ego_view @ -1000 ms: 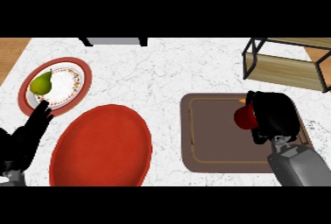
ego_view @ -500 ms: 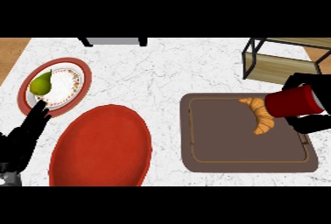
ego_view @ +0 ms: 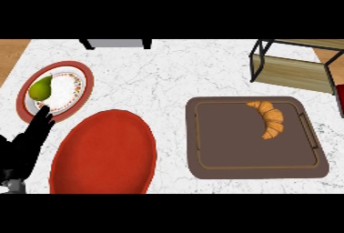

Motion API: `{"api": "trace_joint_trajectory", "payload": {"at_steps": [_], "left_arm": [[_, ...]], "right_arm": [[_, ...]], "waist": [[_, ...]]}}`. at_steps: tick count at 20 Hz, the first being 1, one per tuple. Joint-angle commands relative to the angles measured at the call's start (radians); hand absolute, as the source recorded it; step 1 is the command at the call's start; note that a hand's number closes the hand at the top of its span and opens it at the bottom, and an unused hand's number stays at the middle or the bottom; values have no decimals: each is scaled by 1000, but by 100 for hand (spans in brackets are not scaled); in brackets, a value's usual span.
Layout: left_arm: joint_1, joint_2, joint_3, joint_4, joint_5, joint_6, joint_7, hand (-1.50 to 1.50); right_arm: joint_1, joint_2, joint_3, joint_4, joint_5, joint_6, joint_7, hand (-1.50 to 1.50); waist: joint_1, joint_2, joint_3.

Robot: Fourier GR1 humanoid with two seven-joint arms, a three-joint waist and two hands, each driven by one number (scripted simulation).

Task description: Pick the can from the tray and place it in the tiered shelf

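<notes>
— Where's the can?
— A red sliver at the right edge, beside the tiered shelf, off the tray.
— Fingers?
— My left hand rests open by the plate; my right hand is out of sight.

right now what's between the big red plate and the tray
Nothing: in the head view only bare counter separates the big red plate from the tray.
</notes>
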Motion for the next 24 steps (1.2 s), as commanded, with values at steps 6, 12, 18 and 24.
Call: {"api": "trace_joint_trajectory", "payload": {"at_steps": [6, 12, 18, 24], "left_arm": [[-18, -17, 2, 73, -28, -15, -75, 0], [-40, -17, 9, 69, -33, -9, -45, 0], [-22, -19, 5, -4, -24, -21, 0, 0], [-56, 12, 40, 24, 2, -60, 14, 0]], "right_arm": [[-152, -110, -193, -89, -318, 108, 292, 150], [-276, -269, -148, 59, -166, 8, 250, 150], [-406, -384, -39, 251, -72, -36, 228, 150], [-478, -409, 54, 386, 4, -102, 146, 150]], "waist": [[9, 2, -1], [22, 8, -1], [32, 7, 0], [29, 8, 0]]}}
